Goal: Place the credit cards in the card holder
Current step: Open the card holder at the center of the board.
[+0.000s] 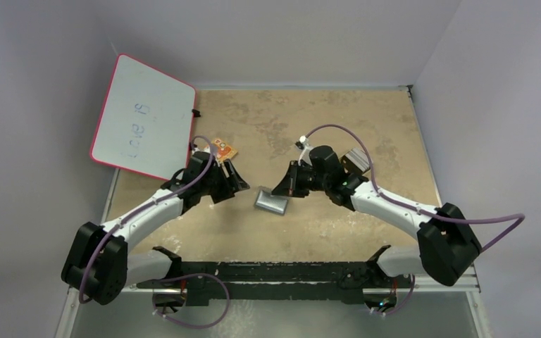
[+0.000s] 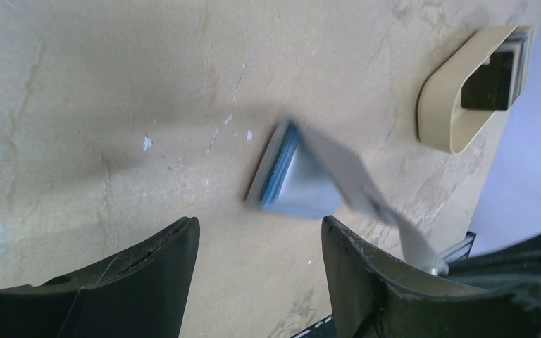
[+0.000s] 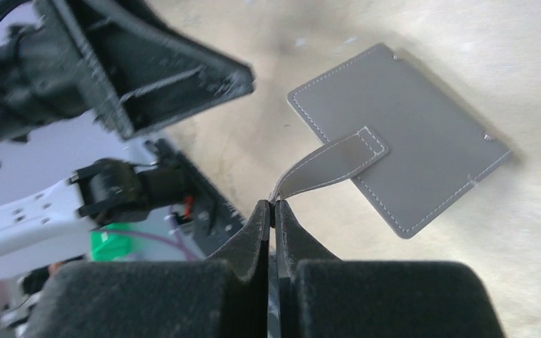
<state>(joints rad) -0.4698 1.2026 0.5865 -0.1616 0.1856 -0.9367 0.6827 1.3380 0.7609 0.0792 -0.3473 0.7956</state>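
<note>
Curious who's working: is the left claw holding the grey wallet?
No, the left gripper is open and empty; the right gripper pinches the strap of the card holder.

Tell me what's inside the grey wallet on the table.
Only a light blue lining shows at one edge of the wallet, whose strap the right gripper pinches. The grey cover hides the rest, so whatever it holds cannot be seen.
</note>
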